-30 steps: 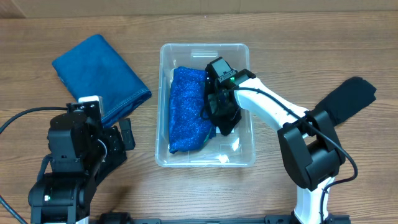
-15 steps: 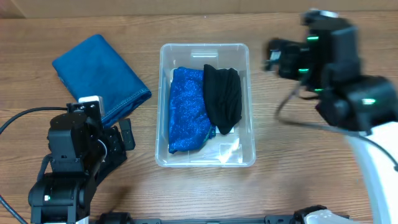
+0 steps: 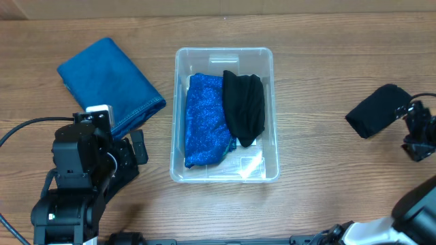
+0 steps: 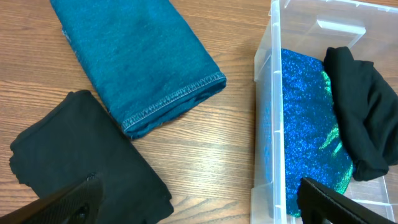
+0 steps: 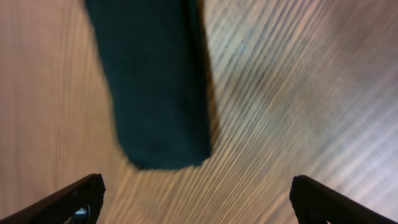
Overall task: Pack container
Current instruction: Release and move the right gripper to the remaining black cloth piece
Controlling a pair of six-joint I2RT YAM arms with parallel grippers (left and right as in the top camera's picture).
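So, far left on the wooden table (image 3: 320,54): a folded teal cloth (image 3: 102,78), flat, not yet packed. Just beside it in the left wrist view lies a folded black cloth (image 4: 81,165); overhead, the arm hides it. L gripper (image 4: 199,186) hangs by that cloth's edge w/ fingers spread wide, nothing btw them.

Mid-table, btw the two arms: the container (image 3: 180,102), a clear bin, upright, long side running away from the robot. Inside, a sparkly blue cloth (image 3: 204,119) fills the left half. A black garment (image 3: 245,105) lies along the right half, overlapping the blue edge. The near end shows bare bottom w/ a patch of glare (image 3: 251,163).

Right of the bin, well apart: a black rolled cloth (image 3: 378,110) on the table. R gripper (image 5: 196,186) hovers near one end of it, fingers wide apart, empty. The right wrist view is blurred, so exact alignment can't be told.

Judgement: approx 2 items in, 3 outside. Step in hand looks like the reach for the black roll. Next move needs the R gripper centred over the roll, fingers straddling its narrow width, lowered close to the tabletop, then pinched firmly. Soft fabric may unroll if only one layer is caught. Then it goes over the rim into the free near end.
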